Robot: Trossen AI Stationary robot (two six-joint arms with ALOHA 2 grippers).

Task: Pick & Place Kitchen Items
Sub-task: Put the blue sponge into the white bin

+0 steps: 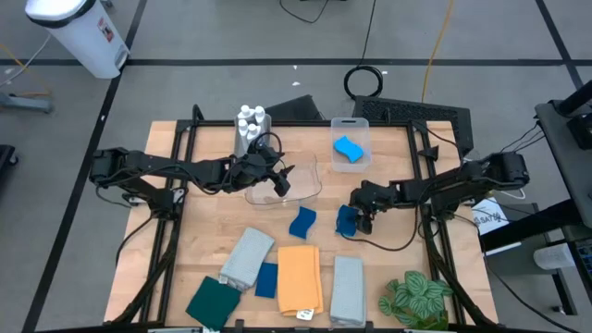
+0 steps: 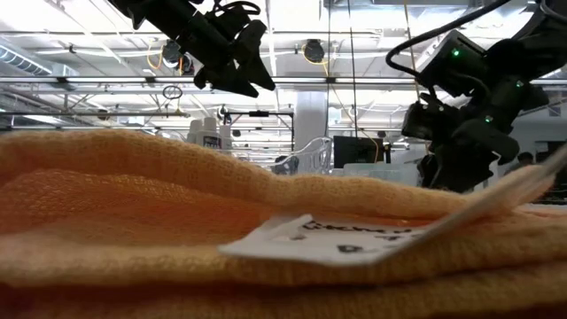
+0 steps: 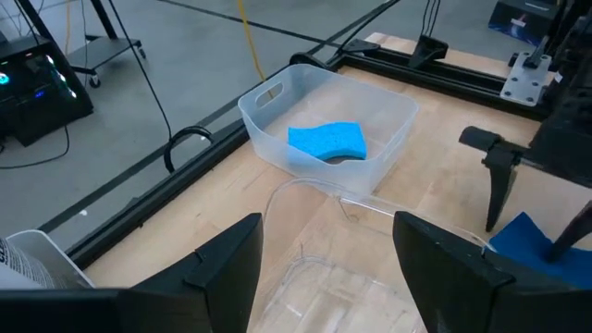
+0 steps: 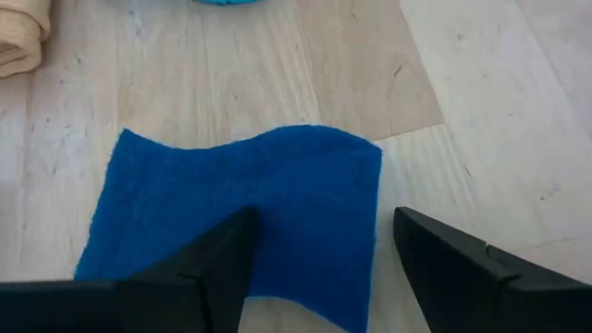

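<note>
Right wrist view: right gripper [image 4: 319, 268] open, fingers astride the right end of a wavy blue sponge [image 4: 240, 217] directly beneath.
Handling: likely light, soft, squashy.
Hold: pinch across its narrow middle.

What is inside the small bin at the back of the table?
One wavy blue sponge lies inside the bin, towards its front wall. The rest of the floor looks bare. What is under the sponge cannot be seen.
</note>
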